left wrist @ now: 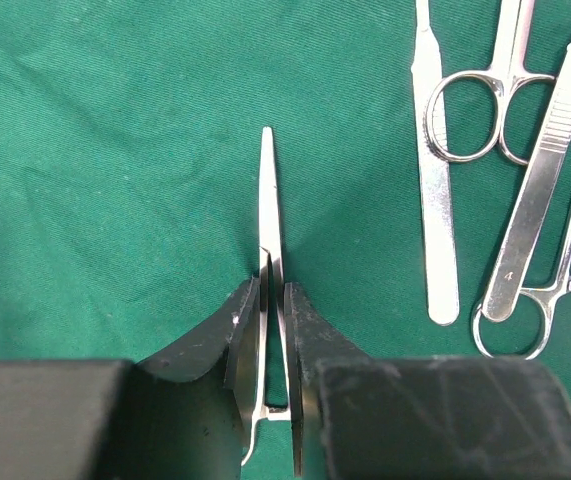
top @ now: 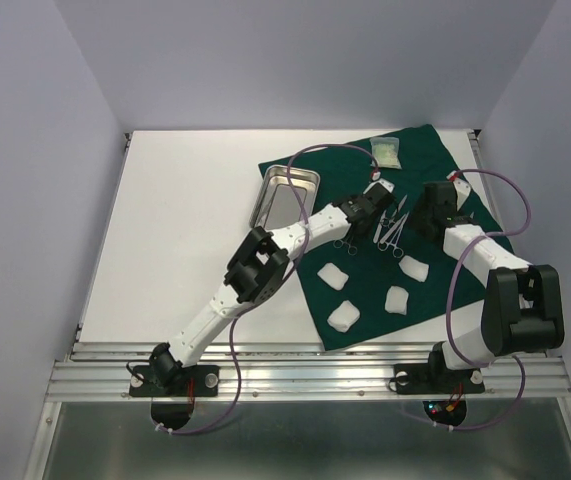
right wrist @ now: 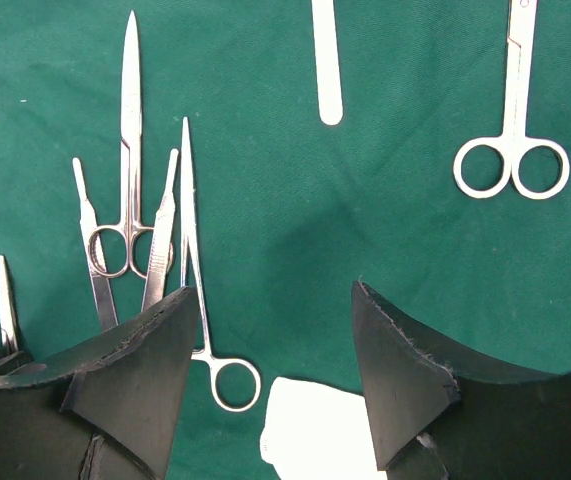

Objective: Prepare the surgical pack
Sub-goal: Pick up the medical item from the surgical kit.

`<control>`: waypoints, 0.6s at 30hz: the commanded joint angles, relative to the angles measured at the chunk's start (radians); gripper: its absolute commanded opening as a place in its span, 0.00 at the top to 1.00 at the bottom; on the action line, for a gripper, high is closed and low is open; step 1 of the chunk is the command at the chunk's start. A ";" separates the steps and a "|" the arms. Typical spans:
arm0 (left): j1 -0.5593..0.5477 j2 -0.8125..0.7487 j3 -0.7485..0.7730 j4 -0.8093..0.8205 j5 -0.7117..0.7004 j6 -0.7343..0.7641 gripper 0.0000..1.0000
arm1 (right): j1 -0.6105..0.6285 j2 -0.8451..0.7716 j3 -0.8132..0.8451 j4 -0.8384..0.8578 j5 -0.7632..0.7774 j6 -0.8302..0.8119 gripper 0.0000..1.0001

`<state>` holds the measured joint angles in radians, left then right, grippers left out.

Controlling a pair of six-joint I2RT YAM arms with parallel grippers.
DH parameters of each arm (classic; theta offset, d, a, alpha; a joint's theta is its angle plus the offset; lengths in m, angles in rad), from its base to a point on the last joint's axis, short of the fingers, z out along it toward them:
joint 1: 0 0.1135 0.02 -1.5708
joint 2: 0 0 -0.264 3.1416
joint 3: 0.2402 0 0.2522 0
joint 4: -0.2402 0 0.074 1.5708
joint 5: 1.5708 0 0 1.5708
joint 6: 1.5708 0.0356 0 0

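- Forceps [left wrist: 270, 230]: slim, shiny steel, blades closed, seen over the green drape [left wrist: 115, 150].
- Left fingers [left wrist: 310, 335]: clamped on the forceps at mid-shank.
- Right fingers [right wrist: 405, 360]: held apart over the drape, gauze pad [right wrist: 315, 430] seen between them.

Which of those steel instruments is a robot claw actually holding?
The slim forceps pinched in the left gripper; the other instruments lie loose on the green drape.

A white table top [top: 185, 230] is seen from above, enclosed on three sides by pale lavender walls: a back wall [top: 305, 60], a left wall [top: 25, 200] and a right wall [top: 560, 130]. Along the table's near edge a ribbed aluminium rail [top: 305, 372] is laid from side to side. Below the rail a dull grey-green panel [top: 305, 440] is seen, with faint reflections on it.
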<state>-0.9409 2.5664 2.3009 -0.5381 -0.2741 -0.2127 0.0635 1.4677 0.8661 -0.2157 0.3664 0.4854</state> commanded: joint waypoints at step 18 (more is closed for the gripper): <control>0.024 -0.379 -0.164 0.099 -0.073 0.122 1.00 | -0.001 -0.049 0.004 0.015 0.022 -0.022 0.32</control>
<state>-0.9398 2.2936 2.1628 -0.4862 -0.3199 -0.1188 0.0635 1.4605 0.8661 -0.2169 0.3672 0.4747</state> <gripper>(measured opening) 0.232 0.677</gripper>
